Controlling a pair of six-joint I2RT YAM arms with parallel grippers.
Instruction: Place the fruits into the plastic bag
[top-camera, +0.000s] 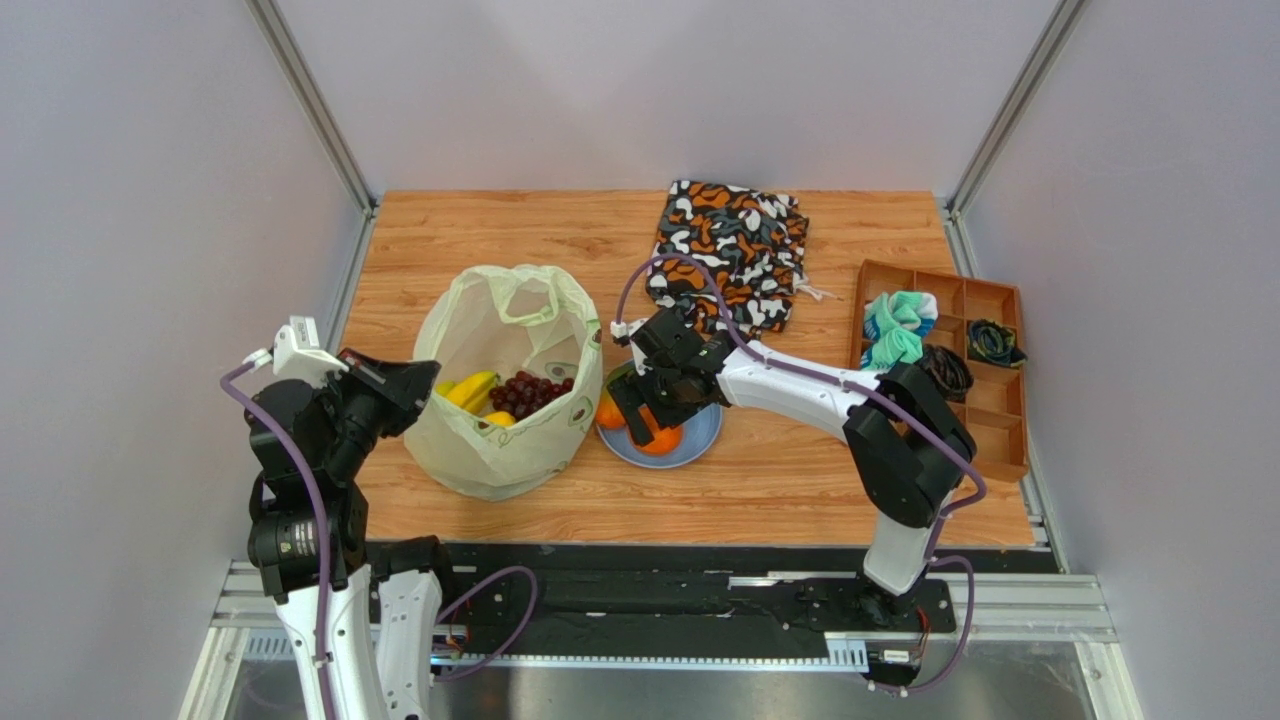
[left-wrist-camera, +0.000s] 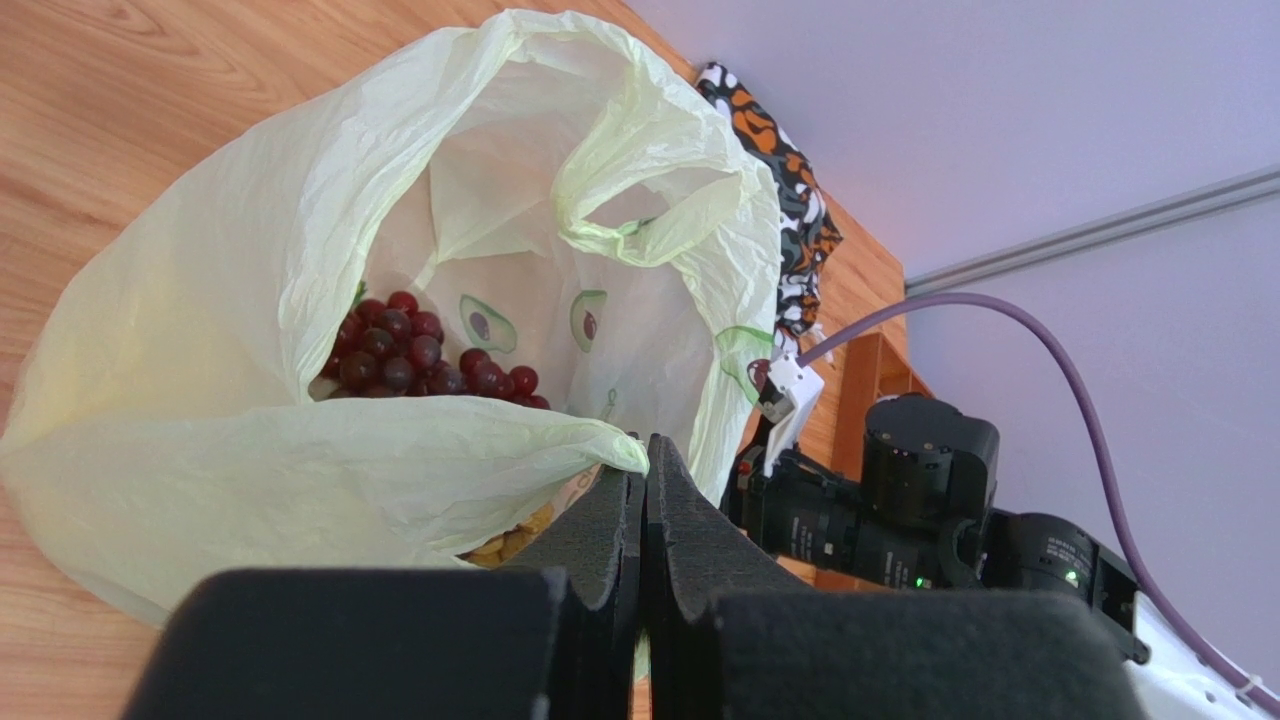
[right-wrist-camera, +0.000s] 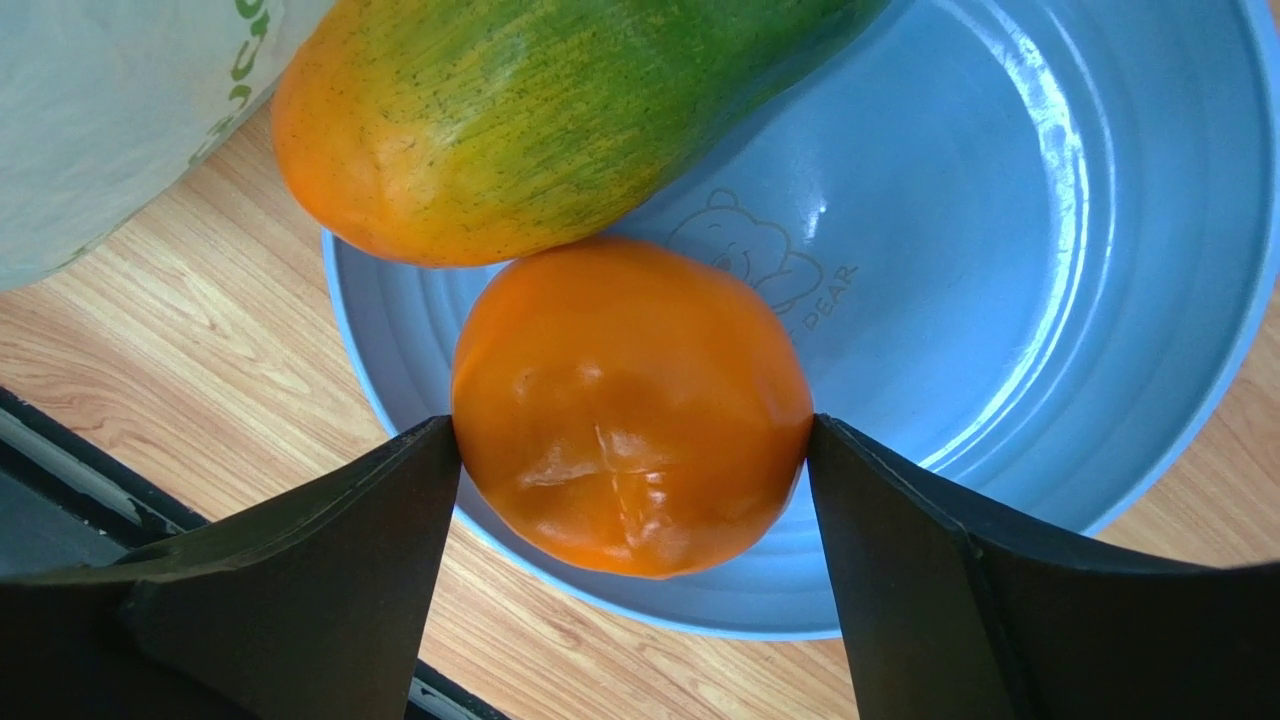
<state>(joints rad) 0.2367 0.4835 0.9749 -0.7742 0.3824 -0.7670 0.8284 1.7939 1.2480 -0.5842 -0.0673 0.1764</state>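
The large, crinkly, pale yellow-green plastic bag (top-camera: 504, 435) stands open at the left of the wooden table (top-camera: 481, 240). It holds dark purple grapes (top-camera: 526, 393) and yellow bananas (top-camera: 472, 390), and the left gripper (left-wrist-camera: 643, 458) has its fingers pressed together on the bag's near-left rim. Just right of it, on the round blue plate (right-wrist-camera: 1022, 225), the red-green mango (right-wrist-camera: 526, 105) touches the orange (right-wrist-camera: 631, 375), which the right gripper (right-wrist-camera: 634, 428) clasps on both sides.

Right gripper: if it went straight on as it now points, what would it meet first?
The orange, which sits between its fingers; the plate looks close behind.
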